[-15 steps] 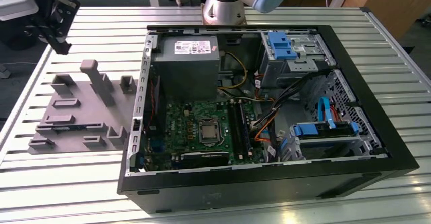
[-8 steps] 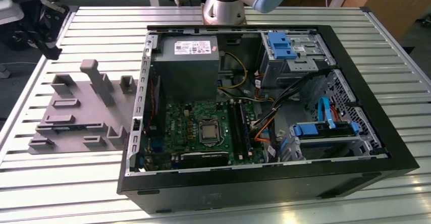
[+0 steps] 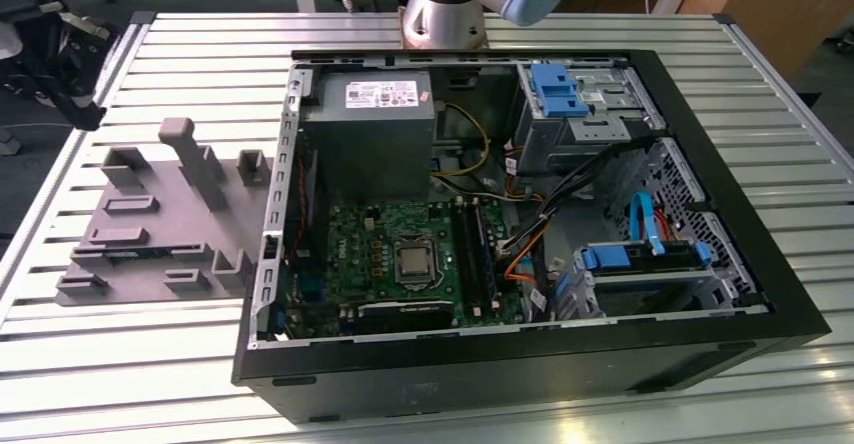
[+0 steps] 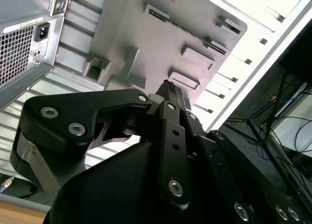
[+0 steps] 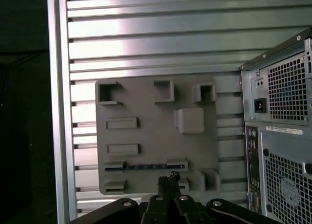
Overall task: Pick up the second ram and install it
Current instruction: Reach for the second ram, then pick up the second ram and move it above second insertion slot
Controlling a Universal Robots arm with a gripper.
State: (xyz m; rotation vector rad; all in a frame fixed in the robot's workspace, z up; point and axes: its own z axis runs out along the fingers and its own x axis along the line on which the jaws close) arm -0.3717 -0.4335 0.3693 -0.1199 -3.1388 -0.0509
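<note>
In the exterior view, the holder (image 3: 147,214) is seen lying flat on the table (image 3: 240,34). The open case (image 3: 534,374) stands just beside the holder, at the exterior view's right of it. The arm's gripper is seen at the upper left, above the table and near the holder.

In the second wrist view, the gripper (image 4: 171,90) is seen hanging over the holder (image 4: 126,43) and touching nothing. Its jaws are drawn together and nothing is held between them. A thin dark line between two raised blocks on the holder is judged to be the ram (image 4: 185,29), seen on edge.

In the first wrist view, the ram (image 5: 146,167) is seen as a blue-green strip. It is seated on edge in the holder (image 5: 146,107) between two end blocks (image 5: 114,165), close to the holder's edge. The gripper (image 5: 168,179) is placed above that edge, near the ram but apart from it.

The step in hand is judged to be the reach for the ram. For it to be done well:

- The jaws should be opened before any descent is made.
- The jaws should be turned so that the strip's flat faces are met, not its ends.
- The strip should be taken near mid-length, clear of the end blocks.
- The strip should be drawn straight up from the holder, so that it is neither bent nor jammed.
</note>
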